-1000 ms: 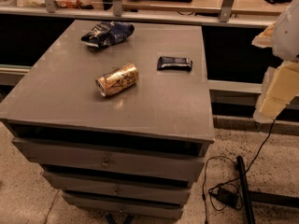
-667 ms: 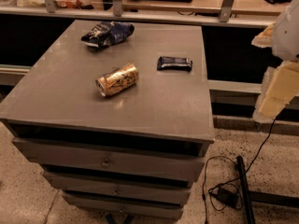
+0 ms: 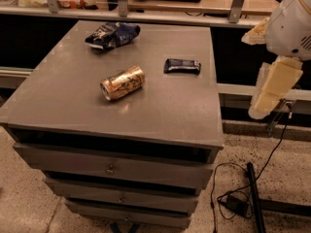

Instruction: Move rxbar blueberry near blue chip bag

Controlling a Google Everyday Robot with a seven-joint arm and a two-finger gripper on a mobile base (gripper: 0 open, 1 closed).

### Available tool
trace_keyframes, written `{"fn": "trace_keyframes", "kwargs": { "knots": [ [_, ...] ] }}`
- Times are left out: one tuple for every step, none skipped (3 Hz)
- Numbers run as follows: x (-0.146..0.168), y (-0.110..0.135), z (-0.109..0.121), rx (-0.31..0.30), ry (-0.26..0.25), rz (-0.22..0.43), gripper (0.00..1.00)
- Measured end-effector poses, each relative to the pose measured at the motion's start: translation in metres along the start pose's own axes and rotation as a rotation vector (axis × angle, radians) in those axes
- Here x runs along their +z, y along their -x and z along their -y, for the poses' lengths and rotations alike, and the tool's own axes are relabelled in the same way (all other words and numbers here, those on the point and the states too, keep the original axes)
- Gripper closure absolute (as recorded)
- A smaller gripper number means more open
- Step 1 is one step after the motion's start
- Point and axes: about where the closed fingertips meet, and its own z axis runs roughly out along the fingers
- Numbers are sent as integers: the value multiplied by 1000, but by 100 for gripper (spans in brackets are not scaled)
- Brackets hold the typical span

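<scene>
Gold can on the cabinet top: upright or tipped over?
Tipped. The gold can lies on its side on the cabinet top, one end facing lower left. The gripper hangs off to the right, beyond the cabinet's edge.

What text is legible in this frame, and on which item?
No text can be quoted; none is readable.
rxbar blueberry: pale lettering, too blurred to read.
blue chip bag: white and gold markings, unreadable.
gold can: dark print, unreadable.
gripper, hanging off the right edge of the drawer cabinet: no markings visible.
</scene>
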Motion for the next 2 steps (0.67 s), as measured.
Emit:
{"fn": "trace_keyframes", "kwargs": {
  "knots": [
    [20, 16, 30, 1, 7, 155, 0],
    [57, 24, 73, 73, -37, 378, 0]
  ]
}}
